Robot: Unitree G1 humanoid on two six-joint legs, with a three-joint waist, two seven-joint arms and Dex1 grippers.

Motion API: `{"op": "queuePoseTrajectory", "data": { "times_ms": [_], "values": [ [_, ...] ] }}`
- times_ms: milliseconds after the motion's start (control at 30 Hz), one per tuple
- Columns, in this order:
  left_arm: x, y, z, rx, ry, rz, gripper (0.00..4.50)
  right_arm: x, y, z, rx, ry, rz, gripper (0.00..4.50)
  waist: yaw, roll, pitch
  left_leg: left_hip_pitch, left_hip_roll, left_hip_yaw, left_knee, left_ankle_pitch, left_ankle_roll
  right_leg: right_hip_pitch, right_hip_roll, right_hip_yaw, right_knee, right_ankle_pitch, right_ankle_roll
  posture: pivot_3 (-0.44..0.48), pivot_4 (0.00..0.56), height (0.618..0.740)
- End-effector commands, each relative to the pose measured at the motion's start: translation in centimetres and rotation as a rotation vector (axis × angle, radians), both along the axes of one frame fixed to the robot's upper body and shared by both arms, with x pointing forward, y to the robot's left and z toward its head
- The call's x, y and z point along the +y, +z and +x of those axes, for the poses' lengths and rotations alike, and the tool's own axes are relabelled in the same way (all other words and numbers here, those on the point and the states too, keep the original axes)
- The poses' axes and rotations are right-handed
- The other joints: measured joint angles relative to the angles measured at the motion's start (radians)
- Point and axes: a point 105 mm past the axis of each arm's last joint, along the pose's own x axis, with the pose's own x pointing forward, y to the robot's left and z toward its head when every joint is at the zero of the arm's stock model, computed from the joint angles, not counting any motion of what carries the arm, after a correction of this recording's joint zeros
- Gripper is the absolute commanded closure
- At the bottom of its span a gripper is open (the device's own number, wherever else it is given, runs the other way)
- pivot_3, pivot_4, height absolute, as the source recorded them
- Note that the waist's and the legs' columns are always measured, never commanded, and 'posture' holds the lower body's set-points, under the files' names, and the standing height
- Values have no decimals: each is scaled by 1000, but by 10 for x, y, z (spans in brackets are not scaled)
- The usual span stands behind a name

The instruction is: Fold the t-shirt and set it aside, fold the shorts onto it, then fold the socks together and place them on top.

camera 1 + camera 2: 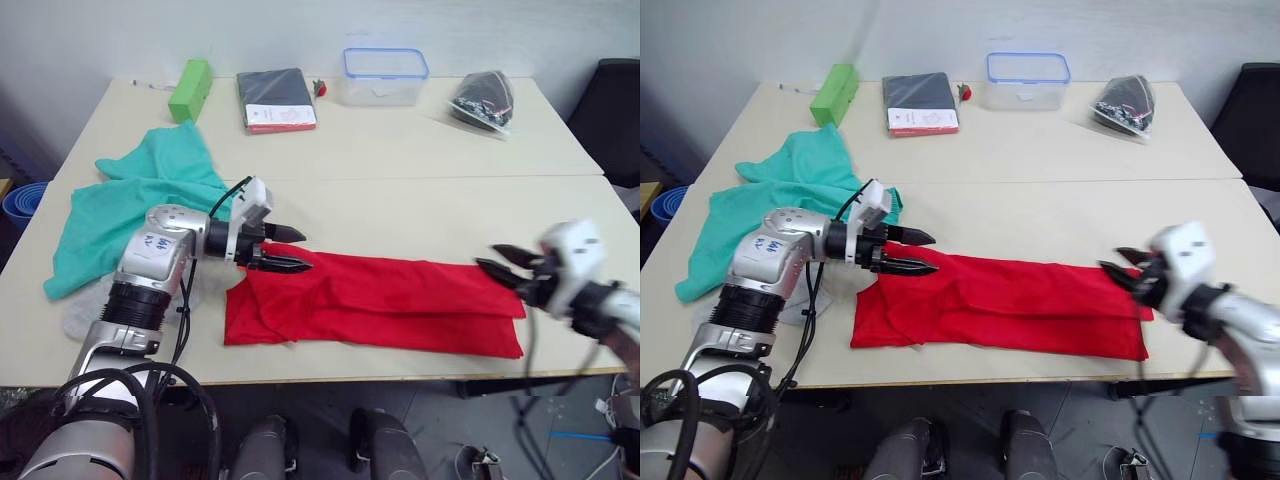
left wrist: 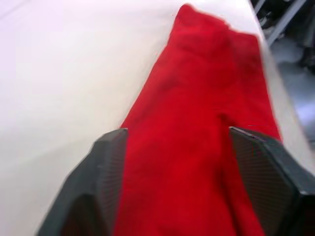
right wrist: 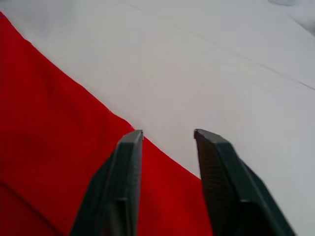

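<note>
While the t-shirt (image 1: 380, 305) lies as a long red strip across the front of the desk (image 1: 400, 190), folded lengthwise w/ layered edges showing, both arms sit at its two ends. The left end effector (image 1: 290, 250) hovers at the strip's left end, fingers apart w/ nothing between them; the wrist view shows red cloth running between the open tips. The right end effector (image 1: 505, 265) is at the right end near the far corner, fingers also apart and empty, one tip over cloth, the other over bare desk.

Risks, as I judge them: the strip's near edge runs close to the front desk edge, esp. toward the right corner, so a sloppy pull could drag cloth off the lip. A pinch that catches only the top layer would peel the fold open instead of lifting the whole end. The left end looks bunched, so an uneven grab there could skew the next fold.

The shorts (image 1: 130, 200) sprawl teal at the left, just behind the left arm; an elbow swing could snag them. A bit of light grey cloth, likely the socks (image 1: 85, 315), peeks out by the left forearm.

Open room: the middle of the desk behind the shirt is bare. At the back stand a green block (image 1: 190, 90), a dark packet (image 1: 277, 100), a clear box (image 1: 385, 77) and a black bag (image 1: 485, 100), all well apart from the work.
</note>
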Motion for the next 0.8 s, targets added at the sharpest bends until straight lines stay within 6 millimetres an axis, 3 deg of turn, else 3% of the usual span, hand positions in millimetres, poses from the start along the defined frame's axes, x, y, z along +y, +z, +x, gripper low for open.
{"op": "queuePoseTrajectory", "data": {
  "times_ms": [33,200,367,467,633,800],
  "values": [
    [2,-15,-4,-6,-30,73,2394,14,-6,9,-34,-36,-56,4423,0,0,0,-1,-1,1,0,0,0,-2,0,-1,1,0,0,0,150,740],
    [21,-46,-27,57,-129,254,3929,7,-36,15,16,-110,-140,4500,1,0,0,-2,-1,1,0,-1,2,-1,-1,-4,2,0,0,0,150,740],
    [59,-70,-28,-23,-136,477,3929,-26,-46,17,43,-228,-180,4500,-1,0,-10,1,1,0,0,-1,1,1,-2,-3,-2,0,0,0,150,740],
    [78,-75,-18,-72,-76,539,3929,-56,-51,13,56,-302,-236,4500,-3,3,-22,3,4,0,0,-3,-1,4,-2,-3,-5,0,-1,0,150,740],
    [84,-61,-4,-124,0,474,3929,-90,-49,8,39,-376,-283,4500,-5,5,-26,20,7,-1,-4,-12,2,20,-1,0,-8,-2,-4,0,150,740],
    [46,-7,-23,-5,-77,97,3929,-77,-14,10,-85,-294,-179,4500,-19,8,-23,17,8,-1,-4,-6,-5,15,-1,0,-4,-4,-7,0,150,740]
  ]
}}
